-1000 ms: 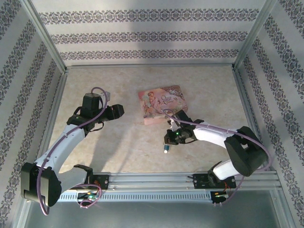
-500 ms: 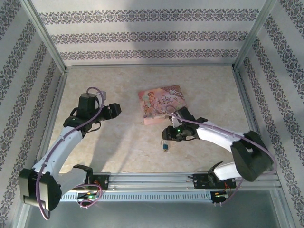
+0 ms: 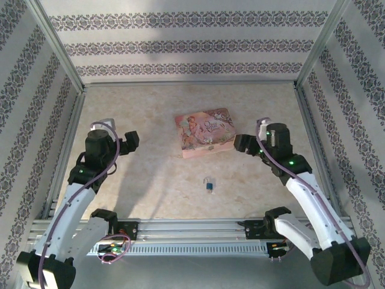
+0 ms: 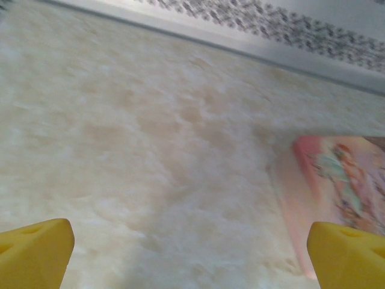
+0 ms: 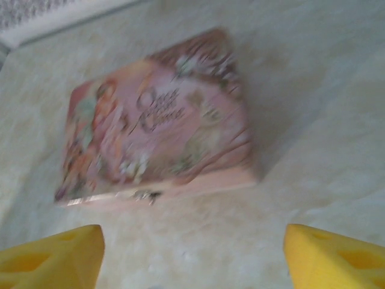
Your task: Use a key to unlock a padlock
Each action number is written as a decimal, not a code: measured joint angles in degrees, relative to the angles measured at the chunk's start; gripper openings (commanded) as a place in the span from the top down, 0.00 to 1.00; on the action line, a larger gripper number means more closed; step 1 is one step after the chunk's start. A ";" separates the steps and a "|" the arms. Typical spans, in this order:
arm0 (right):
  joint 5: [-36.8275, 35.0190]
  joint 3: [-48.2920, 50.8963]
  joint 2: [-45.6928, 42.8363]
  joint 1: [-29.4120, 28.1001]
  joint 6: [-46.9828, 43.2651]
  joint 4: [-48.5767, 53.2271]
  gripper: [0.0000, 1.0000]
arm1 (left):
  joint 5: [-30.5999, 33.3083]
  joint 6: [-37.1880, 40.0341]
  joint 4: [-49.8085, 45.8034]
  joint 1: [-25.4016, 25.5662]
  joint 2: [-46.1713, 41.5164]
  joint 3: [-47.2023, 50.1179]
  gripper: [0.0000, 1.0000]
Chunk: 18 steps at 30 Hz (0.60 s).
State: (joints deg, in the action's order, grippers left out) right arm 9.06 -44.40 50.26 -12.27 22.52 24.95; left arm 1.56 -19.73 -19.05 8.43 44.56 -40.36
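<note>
Padlock [image 3: 209, 185] lies free on the table [image 3: 150, 108] a little off the tin's [image 3: 204, 132] near edge, left hand [image 4: 192, 259] spread wide well left of the tin, right hand [image 5: 192, 259] spread wide just beside its right edge.

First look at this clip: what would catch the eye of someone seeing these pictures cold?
The pink illustrated tin lies flat near the middle of the table, the brightest thing there. A tiny blue padlock sits alone in front of it, toward the near edge, with nothing holding it. The left gripper and right gripper hang open on either side of the tin.
</note>
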 measured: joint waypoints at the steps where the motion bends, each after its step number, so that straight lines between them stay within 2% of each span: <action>1: -0.85 0.39 -1.03 1.66 -0.48 -0.70 0.13 | 1.92 0.63 0.44 -0.11 -1.05 0.74 0.01; 4: -3.13 2.82 -3.08 5.86 -1.92 -3.15 0.02 | 7.65 2.05 1.92 -0.37 -3.43 2.86 0.01; 9: -7.06 10.69 -4.74 10.67 -4.02 -10.62 0.02 | 15.67 3.74 7.34 -0.68 -5.88 7.06 0.01; 13: -11.37 19.45 -4.87 12.31 -5.51 -19.78 0.02 | 20.55 5.42 13.64 -0.68 -5.79 11.74 0.01; 18: -14.23 27.21 -1.05 13.42 -7.41 -32.41 0.01 | 23.63 7.96 21.99 -0.72 -2.73 16.92 0.01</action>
State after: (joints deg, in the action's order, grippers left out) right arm -5.17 -17.19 49.21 1.15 15.11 -7.46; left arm 25.19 -11.77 2.94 7.70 41.82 -23.44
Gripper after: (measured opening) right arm 0.984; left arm 0.993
